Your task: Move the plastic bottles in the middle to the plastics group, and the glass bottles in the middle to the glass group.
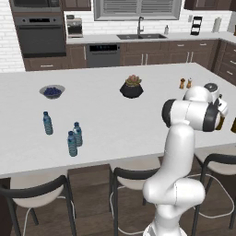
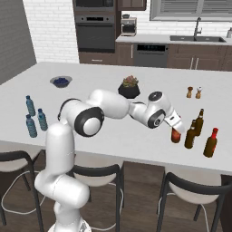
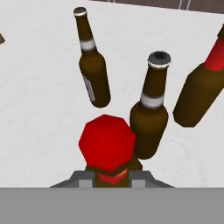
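My gripper (image 2: pixel 175 127) is shut on the neck of a reddish-brown glass bottle (image 2: pixel 176 136) with a red top (image 3: pixel 107 143), held upright low over the counter's right side. Whether its base touches the counter I cannot tell. Right beside it stands the glass group: two dark amber long-necked bottles (image 2: pixel 199 120) (image 2: pixel 190 135) and a red-topped one (image 2: pixel 210 143). In the hand view these three stand just beyond the held bottle (image 3: pixel 92 70) (image 3: pixel 150 118) (image 3: pixel 200 87). The plastics group, three small blue-capped water bottles (image 1: pixel 48 123) (image 1: pixel 77 134) (image 1: pixel 72 144), stands far off at the counter's left.
A bowl of dark berries (image 1: pixel 52 91) and a black pot with a plant (image 1: pixel 132 88) sit further back on the white counter (image 1: pixel 138 120). Two small shakers (image 2: pixel 194 92) stand behind the glass group. Dark stools (image 2: pixel 192 190) line the near edge.
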